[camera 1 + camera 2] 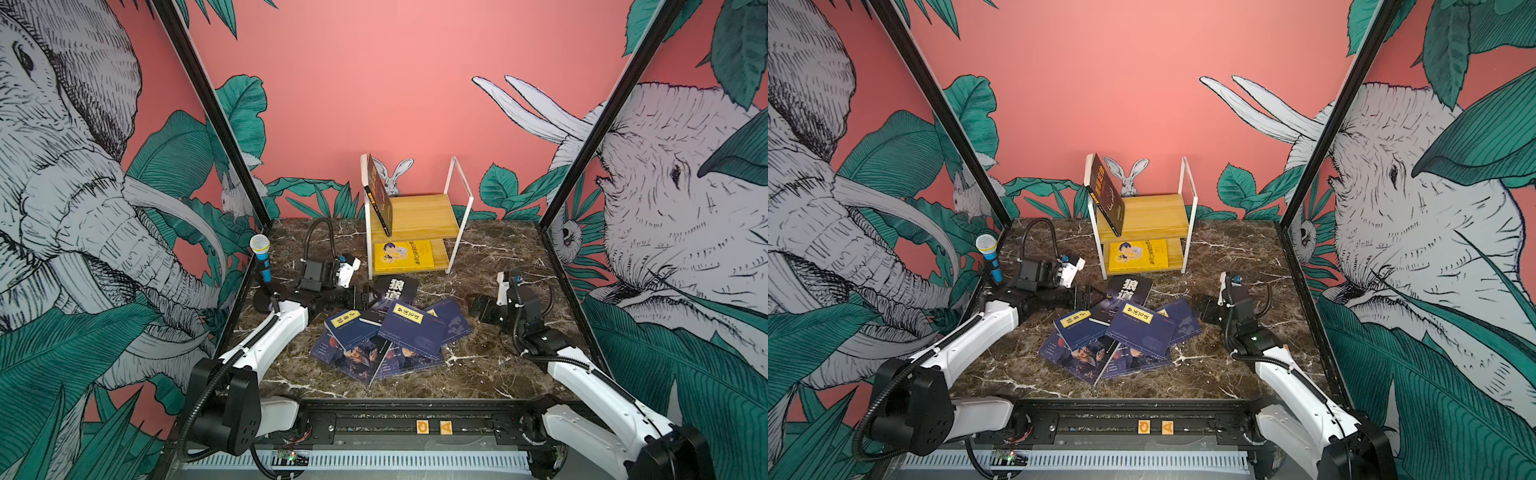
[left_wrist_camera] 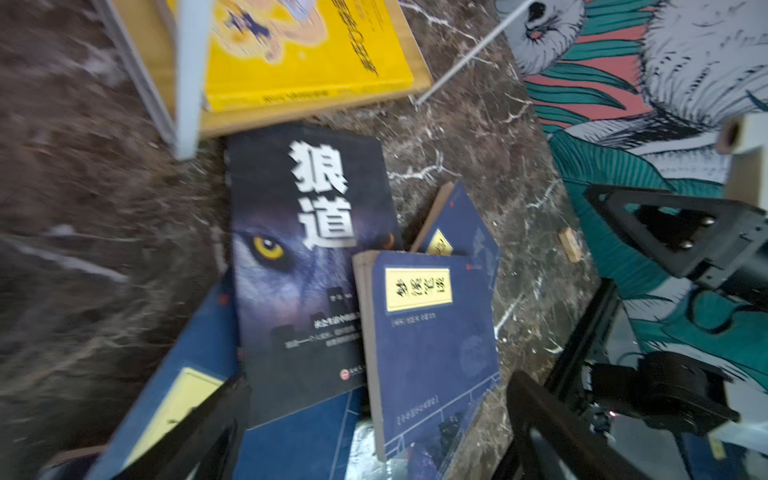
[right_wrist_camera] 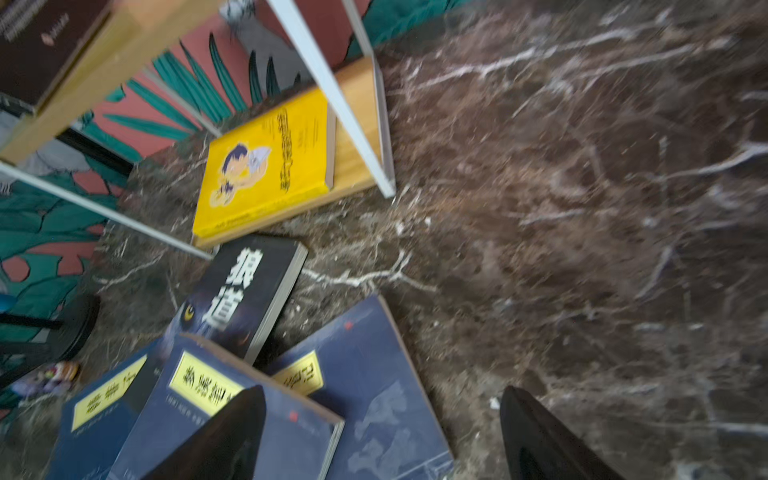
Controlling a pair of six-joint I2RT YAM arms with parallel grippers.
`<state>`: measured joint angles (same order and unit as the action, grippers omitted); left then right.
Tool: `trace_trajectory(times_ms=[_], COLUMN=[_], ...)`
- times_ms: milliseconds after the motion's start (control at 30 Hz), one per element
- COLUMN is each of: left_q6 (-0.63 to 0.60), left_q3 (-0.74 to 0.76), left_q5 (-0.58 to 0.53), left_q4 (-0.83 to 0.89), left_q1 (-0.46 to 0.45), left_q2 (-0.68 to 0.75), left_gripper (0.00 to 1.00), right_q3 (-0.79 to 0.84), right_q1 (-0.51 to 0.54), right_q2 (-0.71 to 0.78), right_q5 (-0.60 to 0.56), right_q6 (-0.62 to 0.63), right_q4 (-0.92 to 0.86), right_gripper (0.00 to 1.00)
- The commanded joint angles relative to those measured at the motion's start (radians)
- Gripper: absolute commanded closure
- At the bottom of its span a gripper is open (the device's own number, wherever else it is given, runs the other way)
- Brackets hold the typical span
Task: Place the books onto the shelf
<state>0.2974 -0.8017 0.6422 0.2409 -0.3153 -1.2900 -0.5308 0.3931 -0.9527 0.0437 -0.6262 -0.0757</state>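
Near the back edge of the marble tabletop (image 1: 498, 365), the 2-tier shelf (image 1: 424, 214) holds a dark brown book (image 1: 380, 195) leaning on top and a yellow cartoon book (image 1: 403, 254) flat below. The paperbacks (image 1: 411, 332) lie heaped mid-table, jungle-mural walls (image 1: 374, 83) around; the left gripper (image 2: 378, 382) and right gripper (image 3: 382, 390) gape, empty.

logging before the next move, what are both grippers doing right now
Left gripper: open, jaws apart, holding nothing.
Right gripper: open, jaws apart, holding nothing.
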Motion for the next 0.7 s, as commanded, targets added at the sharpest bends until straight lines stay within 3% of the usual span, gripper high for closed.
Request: trace_trajectory(times_ms=[0,300,667], left_q6=[0.122,0.186,0.207], left_q3=[0.061,0.072,0.088], left_q5=[0.1,0.07,0.041], left_q4=[-0.124,-0.169,-0.131], left_q1=[-0.021,-0.091,-0.118], left_q2=[0.024,-0.072,-0.095], left_gripper=[0.04,0.04,0.19], right_q3=[0.009,-0.011,0.014], right_q1=[0.052,0.157,0.23], right_q2=[-0.039,-0.229,-0.341], right_q5=[0.056,0.142,0.127], right_q6=[-0.089,-0.176,-0.231], right_q4=[-0.023,0.079,0.148], right_gripper=[0.13,0.36,0.42])
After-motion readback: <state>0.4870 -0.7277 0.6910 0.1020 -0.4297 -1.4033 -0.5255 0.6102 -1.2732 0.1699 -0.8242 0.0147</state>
